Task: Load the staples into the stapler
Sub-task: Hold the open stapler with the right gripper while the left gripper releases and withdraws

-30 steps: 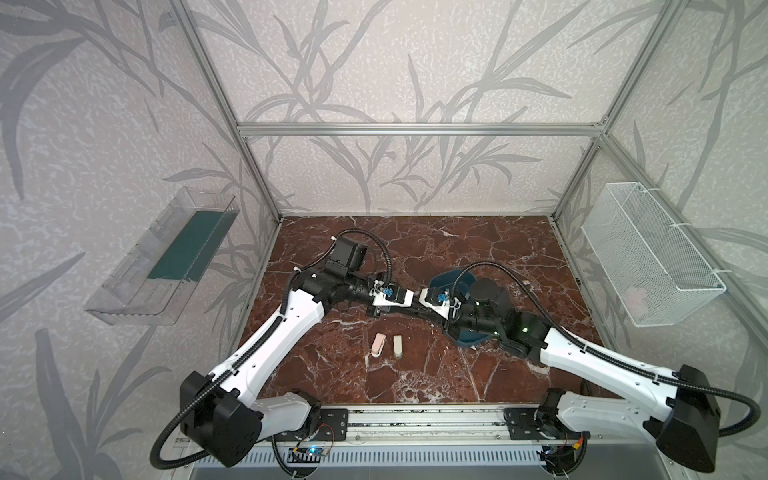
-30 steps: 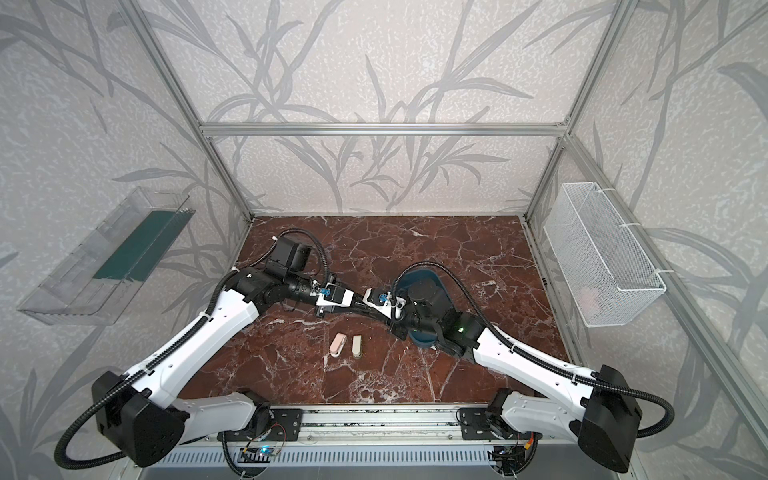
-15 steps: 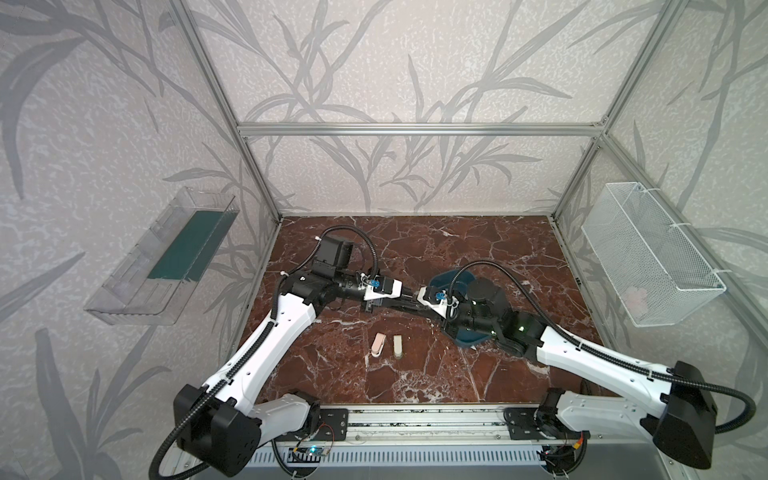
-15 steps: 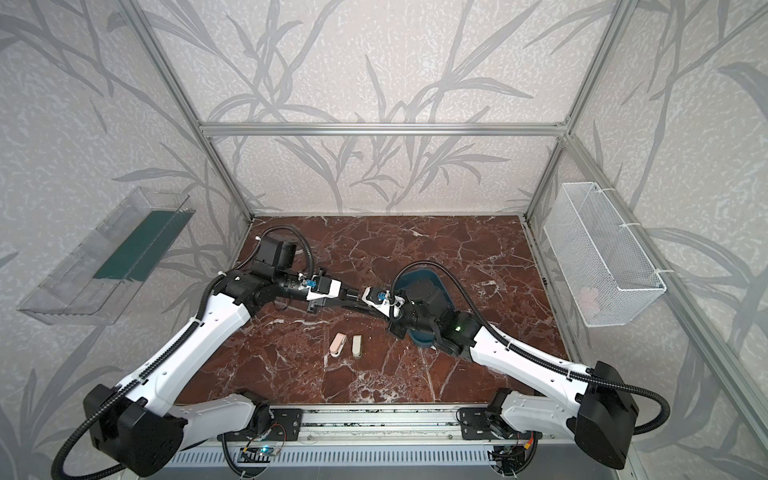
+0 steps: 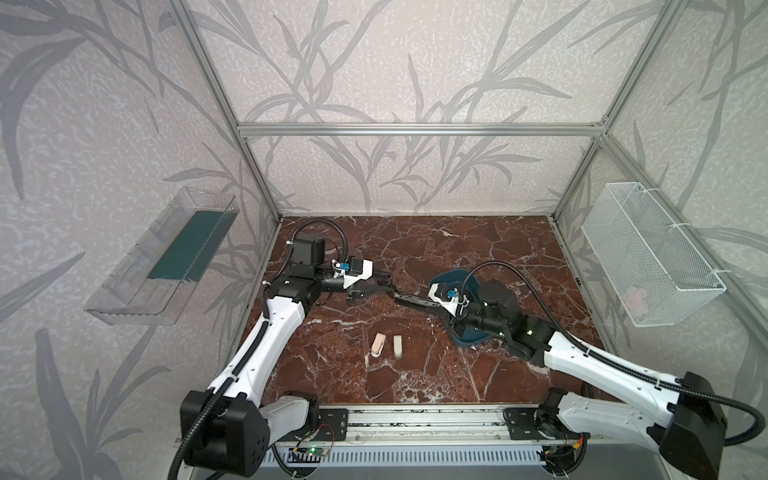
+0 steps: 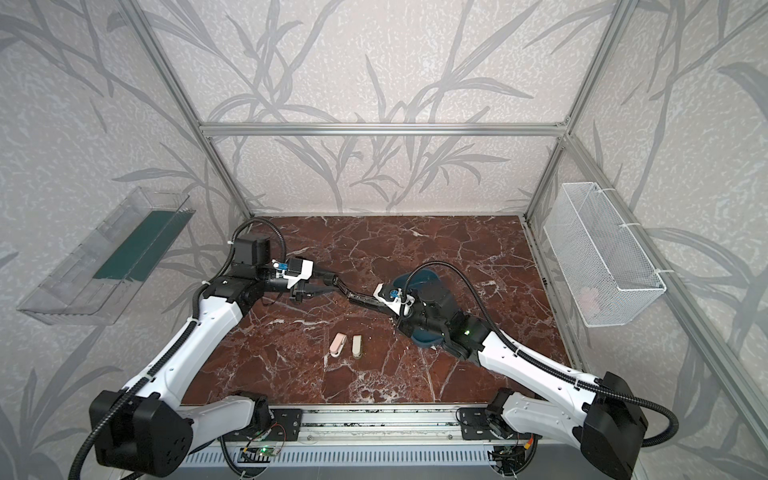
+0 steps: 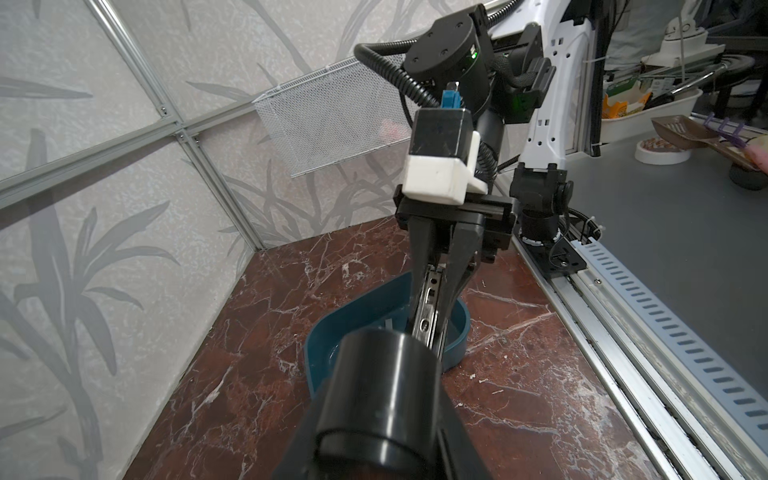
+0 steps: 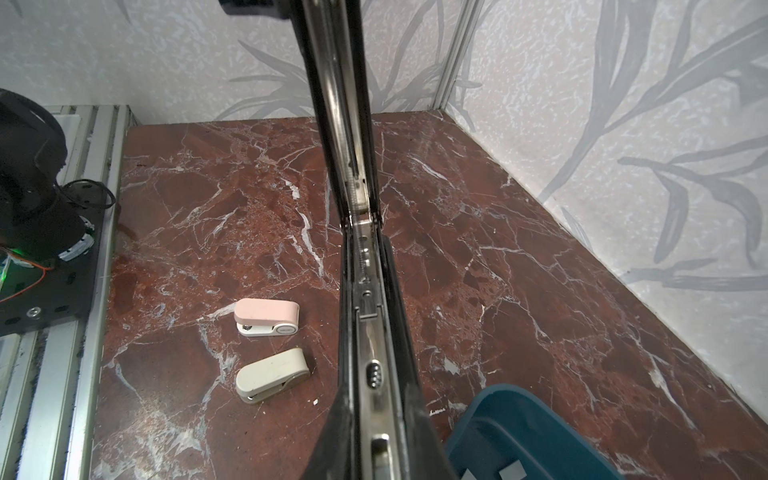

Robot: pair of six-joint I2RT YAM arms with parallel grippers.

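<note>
Hanging over open floor (image 5: 415, 365), stapler (image 5: 411, 298)

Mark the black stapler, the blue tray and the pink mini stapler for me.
black stapler (image 5: 411, 298): in a top view, on its open metal rail, mid-length.
blue tray (image 5: 470, 339): in a top view, on its near wall.
pink mini stapler (image 8: 266, 312): right wrist view, on its pink top cover.

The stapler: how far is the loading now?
Done: the black stapler is hinged open, lifted off the table. In hand: the left tool and the right tool each grip one half. Left: the staples lie in the blue tray; no strip shows in the metal channel, so one must go in, then closing.
</note>
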